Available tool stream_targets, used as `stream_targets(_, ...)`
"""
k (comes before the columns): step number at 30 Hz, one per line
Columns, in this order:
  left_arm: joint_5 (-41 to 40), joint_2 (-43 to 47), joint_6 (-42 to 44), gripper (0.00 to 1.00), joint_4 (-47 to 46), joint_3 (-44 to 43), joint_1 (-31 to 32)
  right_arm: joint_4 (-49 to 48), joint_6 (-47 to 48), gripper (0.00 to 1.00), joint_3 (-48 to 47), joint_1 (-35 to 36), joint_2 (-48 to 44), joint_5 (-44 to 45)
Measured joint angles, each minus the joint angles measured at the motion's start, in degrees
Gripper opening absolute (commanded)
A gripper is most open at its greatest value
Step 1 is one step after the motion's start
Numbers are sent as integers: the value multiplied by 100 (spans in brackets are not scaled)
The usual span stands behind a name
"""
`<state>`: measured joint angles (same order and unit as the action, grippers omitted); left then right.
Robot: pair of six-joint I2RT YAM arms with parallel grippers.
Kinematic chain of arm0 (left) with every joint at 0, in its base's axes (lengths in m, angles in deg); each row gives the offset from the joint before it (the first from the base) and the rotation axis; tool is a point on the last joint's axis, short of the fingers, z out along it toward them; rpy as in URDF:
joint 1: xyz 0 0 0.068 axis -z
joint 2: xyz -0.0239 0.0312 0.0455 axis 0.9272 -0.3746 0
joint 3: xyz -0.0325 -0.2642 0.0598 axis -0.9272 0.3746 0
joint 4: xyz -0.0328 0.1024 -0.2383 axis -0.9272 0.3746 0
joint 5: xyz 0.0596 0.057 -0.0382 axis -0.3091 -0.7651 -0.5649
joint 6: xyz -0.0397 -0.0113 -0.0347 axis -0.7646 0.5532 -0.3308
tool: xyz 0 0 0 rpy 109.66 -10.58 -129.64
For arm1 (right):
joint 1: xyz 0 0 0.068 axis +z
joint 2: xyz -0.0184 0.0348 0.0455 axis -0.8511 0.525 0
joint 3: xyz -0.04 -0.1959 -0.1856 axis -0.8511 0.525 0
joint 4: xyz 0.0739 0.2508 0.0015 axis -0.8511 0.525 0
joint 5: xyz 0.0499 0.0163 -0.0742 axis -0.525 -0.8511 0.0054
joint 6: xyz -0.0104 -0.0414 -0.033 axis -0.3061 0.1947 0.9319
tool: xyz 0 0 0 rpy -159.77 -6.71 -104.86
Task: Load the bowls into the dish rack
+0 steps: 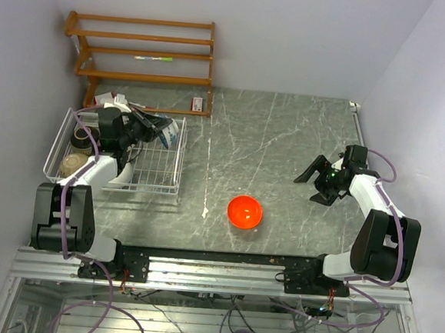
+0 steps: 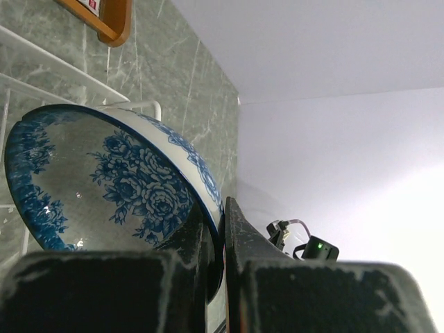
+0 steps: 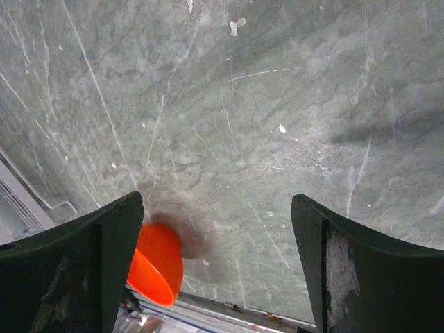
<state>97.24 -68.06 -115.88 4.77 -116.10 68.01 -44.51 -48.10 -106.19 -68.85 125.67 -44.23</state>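
- The left gripper [image 2: 223, 211] was closed to a narrow gap on the rim of the blue-and-white bowl [image 2: 125, 184]. One finger sat inside the wall and one outside. That hold let the bowl be carried tipped on its edge rather than flat.
- In the top view this bowl [image 1: 168, 131] hung over the far right part of the dish rack [image 1: 181, 167], not yet released. The tilt probably suited standing it between the wires.
- Other bowls sat along the rack's left side, partly hidden by the left arm: a brownish-tan bowl [image 1: 79, 137] and a cream bowl [image 1: 72, 163].
- The orange-red bowl [image 1: 244, 211] stood upright on the surface [image 1: 287, 133], between the two arms and outside the rack, so it remained to be loaded.
- The right gripper [image 1: 316, 185] was wide open and empty over bare surface, apart from the orange-red bowl. It seemed placed to reach for that bowl without crowding the left arm.
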Motion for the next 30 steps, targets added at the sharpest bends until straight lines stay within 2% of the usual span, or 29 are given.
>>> stream_targets(7, 109, -511, -446, 7, -1036, 503, -15, 2, 20, 87, 0, 0, -2, 0)
stream_targets(16, 284, -898, -503, 7, -1510, 535, -17, 0, 20, 87, 2, 0, -2, 0)
stream_targets(22, 310, -1182, -525, 11, -2190, 785, -35, -31, 24, 87, 74, 0, -2, 0)
stream_targets(30, 337, -1217, -540, 24, -2765, 1108, -170, -48, 48, 87, 92, 0, -2, 0)
